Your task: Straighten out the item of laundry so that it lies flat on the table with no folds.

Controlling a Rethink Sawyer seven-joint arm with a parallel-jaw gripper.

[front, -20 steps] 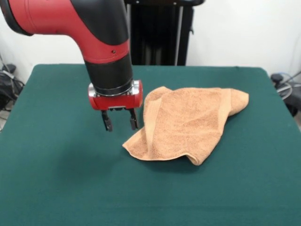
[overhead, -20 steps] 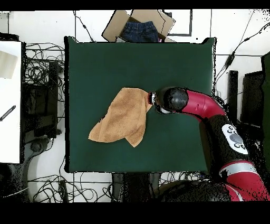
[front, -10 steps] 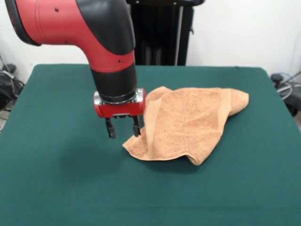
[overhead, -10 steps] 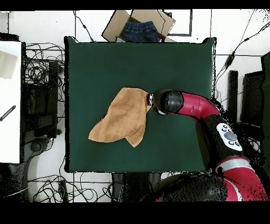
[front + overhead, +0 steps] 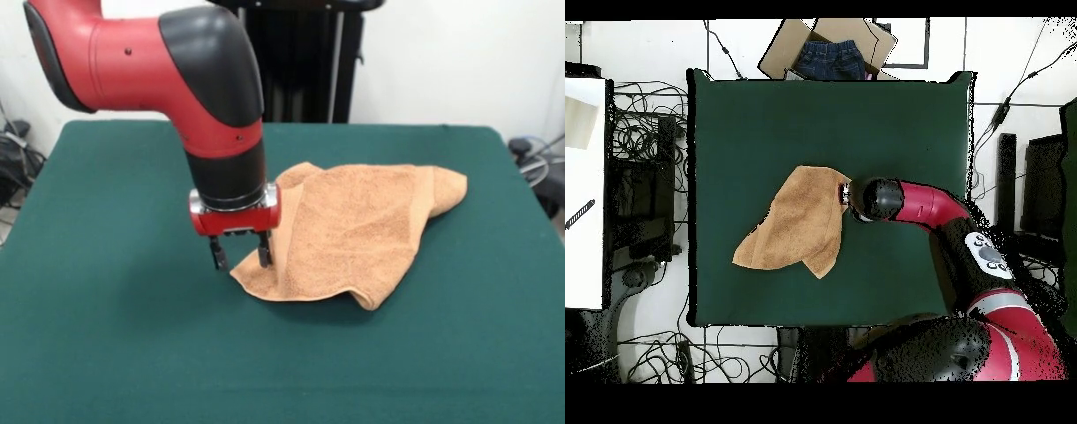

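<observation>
Nearest the front camera: bare green table (image 5: 132, 353), nothing sitting on it. Then the towel (image 5: 353, 234), crumpled around mid-table and a bit toward the front view's right, definitely not flat: near corner folded under with a rounded flap, left edge rolled up into a ridge, far right corner bunched into a lump. Band stripe visible along the right side. Gripper (image 5: 240, 254) right at the towel's near left corner, pointing straight down, fingers spread apart with nothing between them; one fingertip (image 5: 263, 258) over the towel's rolled edge, the other just off the cloth above the felt. Can't tell whether the tips actually touch cloth or table. Red and black arm (image 5: 212, 97) coming down from upper left, blocking part of the far left table and a bit of the towel's left side. Behind that, black pedestal (image 5: 296, 62) and a white wall. From overhead: towel (image 5: 793, 222) near centre, arm's wrist hiding most of the gripper, cardboard box (image 5: 827, 48) with something denim-blue in it just beyond the far table edge, tangles of cables (image 5: 640, 130) on the floor around the table.
</observation>
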